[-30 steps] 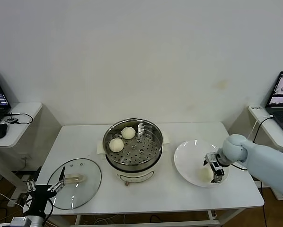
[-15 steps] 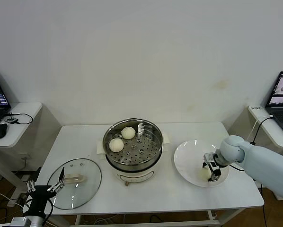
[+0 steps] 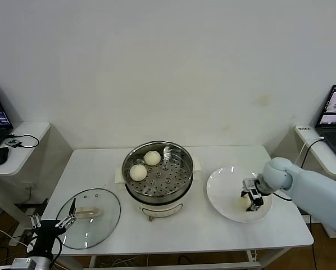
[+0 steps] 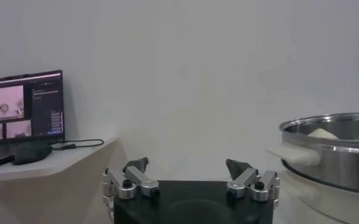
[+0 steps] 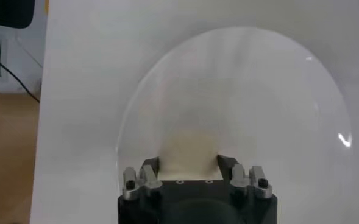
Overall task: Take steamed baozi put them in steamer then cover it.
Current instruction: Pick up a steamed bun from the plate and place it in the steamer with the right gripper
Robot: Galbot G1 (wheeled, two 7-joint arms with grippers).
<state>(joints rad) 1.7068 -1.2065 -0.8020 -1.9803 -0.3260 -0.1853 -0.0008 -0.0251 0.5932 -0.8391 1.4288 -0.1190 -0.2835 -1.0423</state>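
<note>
The steamer stands mid-table, lidless, wide open from above. Two baozi fill its left and back part; the perforated floor toward the front and right is free. Bare table runs between steamer and plate, a clear lane. On the plate, the right gripper is clamped on a bun and fills the plate's right side. The glass lid covers the front left corner, with the left gripper spread wide at its edge, held well above table height.

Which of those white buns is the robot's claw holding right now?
The bun on the plate, clamped by the right gripper; the other two buns already lie in the steamer.
</note>
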